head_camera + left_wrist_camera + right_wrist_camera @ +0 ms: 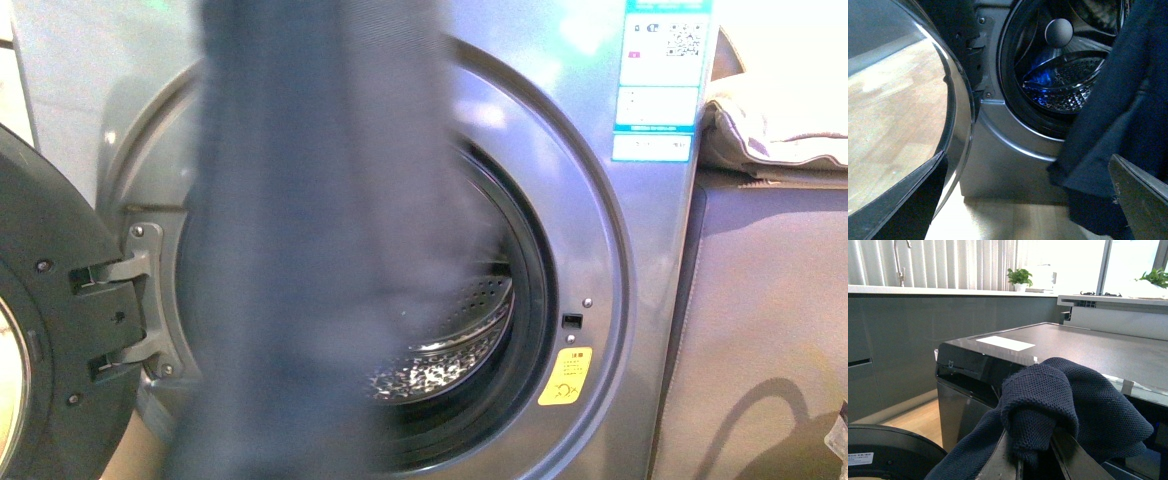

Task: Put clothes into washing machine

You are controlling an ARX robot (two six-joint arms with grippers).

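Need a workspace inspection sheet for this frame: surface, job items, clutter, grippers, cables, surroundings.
Surface: wood floor in front of the washer; only a strip shows.
Job's things: clothes hang in front of the porthole, not yet in the drum; door open to the left.
Clutter: beige cloth on the cabinet right of the washer.
Grippers: right gripper shut on the clothes, above the washer's top; left gripper open, low, facing the porthole.
Cables: nothing seen.
Surroundings: counter with tap, plants, blinds.
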